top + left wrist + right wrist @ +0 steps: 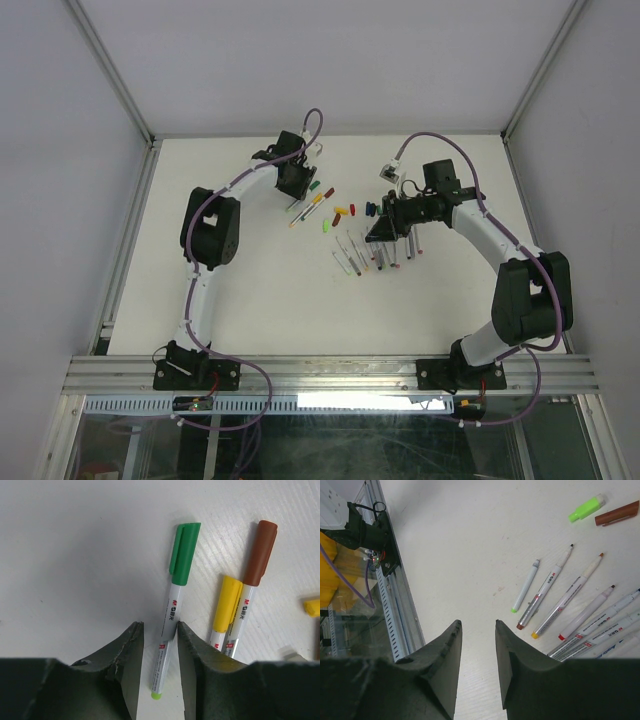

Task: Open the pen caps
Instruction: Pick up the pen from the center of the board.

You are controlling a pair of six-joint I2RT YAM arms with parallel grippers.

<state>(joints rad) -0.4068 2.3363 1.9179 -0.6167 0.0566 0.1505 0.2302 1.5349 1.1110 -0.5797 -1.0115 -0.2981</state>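
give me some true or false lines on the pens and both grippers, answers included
1. The green pen has its green cap on. True.
2. The right gripper holds a pen. False: nothing lies between its fingers, which stand apart.
3. The left gripper has one finger on either side of the green pen's barrel. True.
4. The row of pens beside the right gripper is fully capped. False: their tips are bare.
5. The brown-capped pen lies far from the yellow-capped pen. False: they lie side by side.
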